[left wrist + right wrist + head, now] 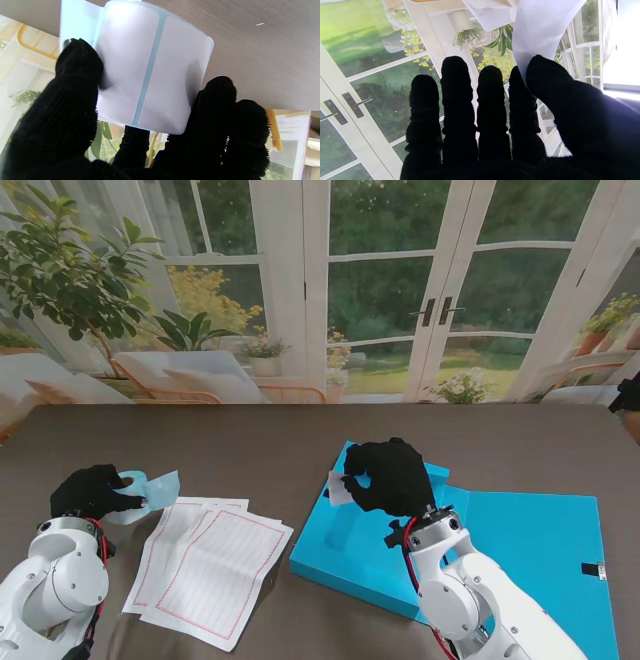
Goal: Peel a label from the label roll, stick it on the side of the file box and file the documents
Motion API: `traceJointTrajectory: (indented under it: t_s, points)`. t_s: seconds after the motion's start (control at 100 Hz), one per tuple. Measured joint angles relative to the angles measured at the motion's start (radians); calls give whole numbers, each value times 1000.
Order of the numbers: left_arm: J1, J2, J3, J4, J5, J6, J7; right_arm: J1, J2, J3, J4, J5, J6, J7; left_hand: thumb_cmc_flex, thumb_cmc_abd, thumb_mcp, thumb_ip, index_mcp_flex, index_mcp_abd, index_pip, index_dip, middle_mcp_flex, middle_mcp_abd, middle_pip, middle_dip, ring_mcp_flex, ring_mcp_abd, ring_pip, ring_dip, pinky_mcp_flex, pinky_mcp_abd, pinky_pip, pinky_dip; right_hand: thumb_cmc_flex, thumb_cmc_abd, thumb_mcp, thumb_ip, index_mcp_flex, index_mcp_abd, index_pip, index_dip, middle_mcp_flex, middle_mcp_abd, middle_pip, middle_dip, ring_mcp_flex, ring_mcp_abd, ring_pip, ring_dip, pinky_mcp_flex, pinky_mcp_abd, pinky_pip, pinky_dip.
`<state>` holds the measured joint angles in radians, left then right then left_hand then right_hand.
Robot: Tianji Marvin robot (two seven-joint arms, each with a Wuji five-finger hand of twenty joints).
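Behind the dark wooden table (300, 445) runs a backdrop of white glazed doors and garden greenery. At the left, the left hand (92, 491) is closed around the label roll (140, 492), thumb on one side and fingers on the other, with a tail of pale blue backing (163, 487) sticking out toward the centre; its wrist view shows two blank white labels on the roll. Just right of it the ruled documents (210, 565) lie fanned on the table. Farther right, the right hand (385, 476) hovers over the open blue file box (540, 545), pinching a peeled label (340, 489) between thumb and forefinger, the other fingers straight. From here the loose label could curl and stick to the glove or to itself, or go on crooked if pressed onto the box at an angle. No brand or readable writing shows anywhere; labels and sheets look blank apart from the red ruling.
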<state>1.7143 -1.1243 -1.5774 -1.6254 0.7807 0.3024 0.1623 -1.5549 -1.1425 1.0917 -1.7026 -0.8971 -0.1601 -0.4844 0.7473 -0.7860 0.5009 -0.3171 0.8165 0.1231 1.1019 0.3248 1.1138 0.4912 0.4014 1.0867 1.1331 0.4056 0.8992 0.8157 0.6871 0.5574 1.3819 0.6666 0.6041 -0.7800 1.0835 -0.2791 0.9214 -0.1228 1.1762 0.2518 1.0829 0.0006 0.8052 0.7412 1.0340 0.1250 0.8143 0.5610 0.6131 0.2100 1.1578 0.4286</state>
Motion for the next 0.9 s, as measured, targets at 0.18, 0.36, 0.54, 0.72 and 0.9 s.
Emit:
traceJointTrajectory:
  t_s: [0.18, 0.36, 0.54, 0.72, 0.9]
  points:
    - [-2, 1, 15, 49, 71, 12, 40, -6, 0, 6, 3, 2, -4, 0, -1, 0, 6, 0, -2, 0, 2, 2, 0, 0, 0, 1, 0, 0, 0, 0, 0, 0, 0, 0, 0, 4, 0, 0, 0, 0, 0, 0, 0, 0, 0, 0, 0, 0, 0, 0, 0, 0, 0, 0]
    - [-1, 2, 23, 79, 91, 42, 57, -8, 0, 11, 7, 6, -7, -1, -1, 0, 8, 0, -6, 0, 3, 3, 0, 0, 0, 2, 0, 0, 0, 0, -1, 0, 0, 0, 0, 11, -2, 0, -1, 0, 0, 0, 0, 0, 0, 0, 0, 1, 0, 0, 0, 0, 0, 0]
    - [2, 2, 30, 94, 90, 72, 65, -11, -1, 14, 10, 14, -9, -2, -1, 0, 9, 0, -7, 0, 4, 3, 0, 0, 0, 3, -7, 0, 7, 0, -10, 0, 2, 0, 0, 11, -2, 0, -1, 0, 0, 0, 0, 0, 0, 0, 0, 16, 0, 0, 0, 0, 0, 0]
    - [0, 2, 43, 107, 95, 105, 68, -15, -1, 15, 10, 16, -9, -1, -1, 0, 11, 0, -9, 0, 4, 5, -1, 0, 0, 3, -8, 0, 7, 0, -11, 0, 2, -1, 0, 11, -2, 0, -1, 1, 0, 0, 0, 1, 0, 0, 0, 16, 0, 0, 0, 0, 0, 0]
    - [-3, 2, 52, 120, 98, 131, 76, -15, -1, 14, 10, 20, -9, -1, -1, 0, 14, 0, -16, 0, 6, 6, -2, 0, -4, 3, -21, -1, 7, -4, -23, 0, 2, -13, 10, 13, -22, 0, -1, 4, 0, 0, 0, 1, 0, 0, 0, 16, 0, 0, 0, 0, 0, 0]
